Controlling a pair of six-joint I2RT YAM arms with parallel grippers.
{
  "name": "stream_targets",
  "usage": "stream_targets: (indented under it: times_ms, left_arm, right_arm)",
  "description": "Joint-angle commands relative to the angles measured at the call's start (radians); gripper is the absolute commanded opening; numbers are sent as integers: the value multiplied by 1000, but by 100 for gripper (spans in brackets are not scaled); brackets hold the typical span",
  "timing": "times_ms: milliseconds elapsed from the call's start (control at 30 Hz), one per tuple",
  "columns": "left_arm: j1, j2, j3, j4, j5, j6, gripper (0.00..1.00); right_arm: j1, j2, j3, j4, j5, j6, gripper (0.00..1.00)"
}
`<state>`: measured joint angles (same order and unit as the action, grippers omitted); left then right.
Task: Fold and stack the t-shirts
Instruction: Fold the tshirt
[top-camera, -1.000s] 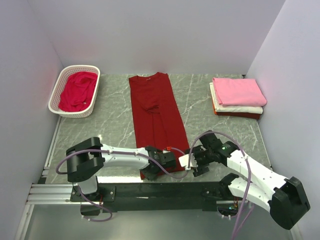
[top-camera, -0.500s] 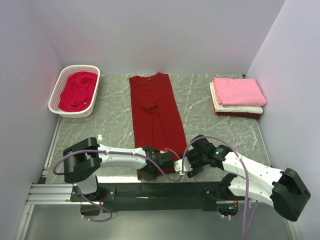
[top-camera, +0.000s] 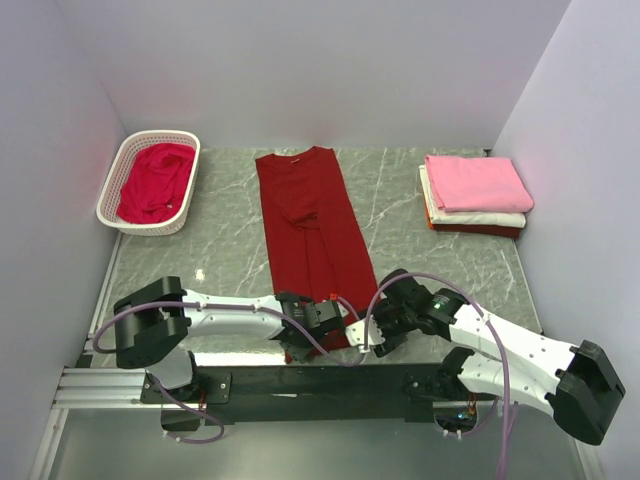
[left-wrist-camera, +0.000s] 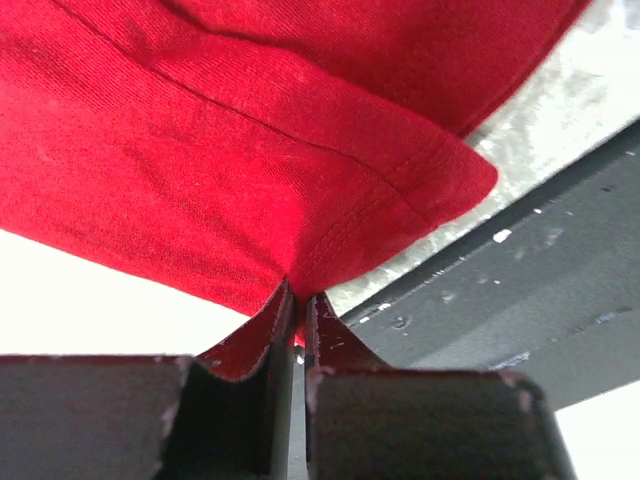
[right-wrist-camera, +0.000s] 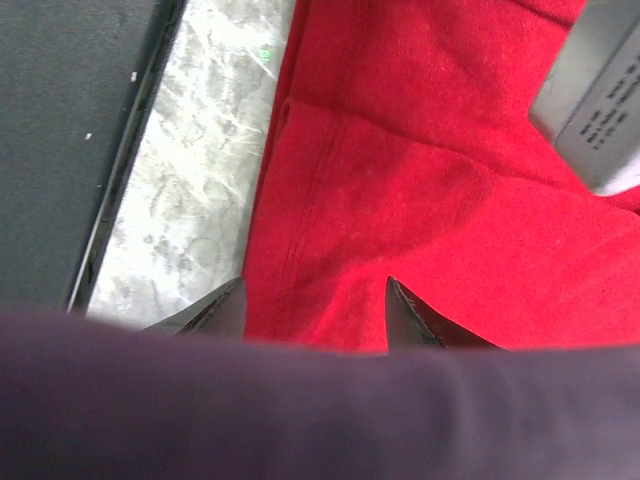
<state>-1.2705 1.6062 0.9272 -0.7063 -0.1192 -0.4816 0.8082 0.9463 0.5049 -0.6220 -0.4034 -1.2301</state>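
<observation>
The near hem of the dark red t-shirt (top-camera: 310, 225) is now pinched tight between the left fingers (left-wrist-camera: 230, 420), which were wider before. The right fingers (right-wrist-camera: 408, 315) are brought closer and held half open, with cloth between them.

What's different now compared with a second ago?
The left tool has pinched shut on the near hem of the dark red shirt. The right tool slid left to the hem's other corner, its fingers open astride the cloth. The basket and the folded stack have not moved.
</observation>
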Motion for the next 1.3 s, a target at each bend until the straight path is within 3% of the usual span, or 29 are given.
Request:
stream_targets:
  times_ms: [0,433,633,767,867,1267]
  left_arm:
    - [33,-41,-19,73,56,-22,2]
    - [91,-55,-65,129,138,-6,1]
    - [100,-61,-85,148,148,-15,1]
    - [100,-49,-85,149,147,-8,1]
    - [102,-51,-80,148,145,0,1]
    - [154,-91,-136,218,266,9,1]
  right_arm:
    - [20,-26,26,-97,-58,-92,64]
    - [49,3,-19,-87,18,-152,65]
    - [-49,-38,121,-94,-197,25,65]
    - [-176,-30,181,-126,-325,26,67]
    - [-236,-37,173,-237,-325,-115,66]
    - [-248,-83,20,-294,-229,-445,60]
